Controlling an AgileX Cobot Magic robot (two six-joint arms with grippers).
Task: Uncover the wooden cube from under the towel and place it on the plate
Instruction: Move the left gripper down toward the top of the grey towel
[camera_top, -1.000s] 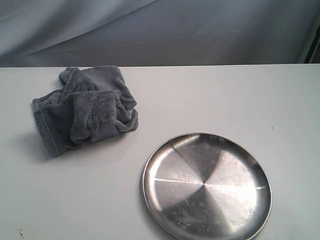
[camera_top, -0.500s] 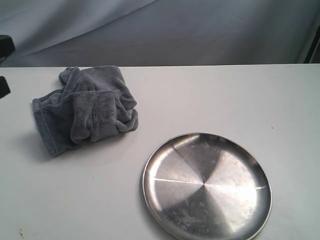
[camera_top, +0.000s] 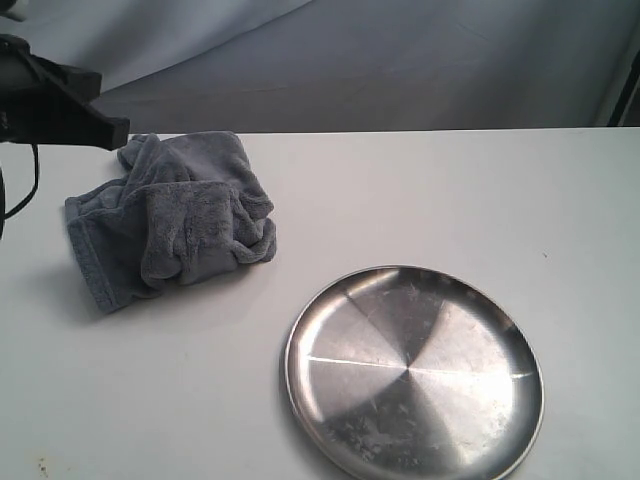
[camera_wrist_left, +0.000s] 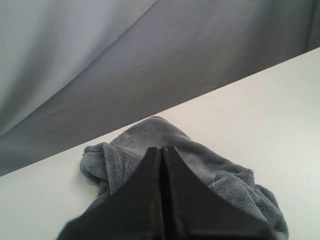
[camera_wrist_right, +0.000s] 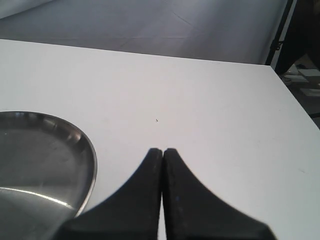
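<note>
1. Position of the task items. The towel (camera_top: 175, 215) lay bunched in a folded heap on the left of the table (camera_top: 450, 190). You could not see the wooden cube in any view; the raised heap was judged to be covering it. The plate (camera_top: 415, 370) lay flat and bare, well apart from the towel toward the near right, probably so that the cube would have an unobstructed place to land.

2. Grippers. Your left gripper (camera_wrist_left: 162, 150) had its fingers pressed together with nothing between them. It hung near the far left corner of the towel and appeared to be clear of the fleece. That placement suited an approach to the cloth, but you would have had to spread the fingers before any pinch. Your right gripper (camera_wrist_right: 162, 150) was also pressed together and empty. It was over bare table just beside the plate's rim, and was judged to be standing by.

3. Count. You had one towel, one plate, two grippers (only the left one showing in the exterior view), and no cube in sight.
</note>
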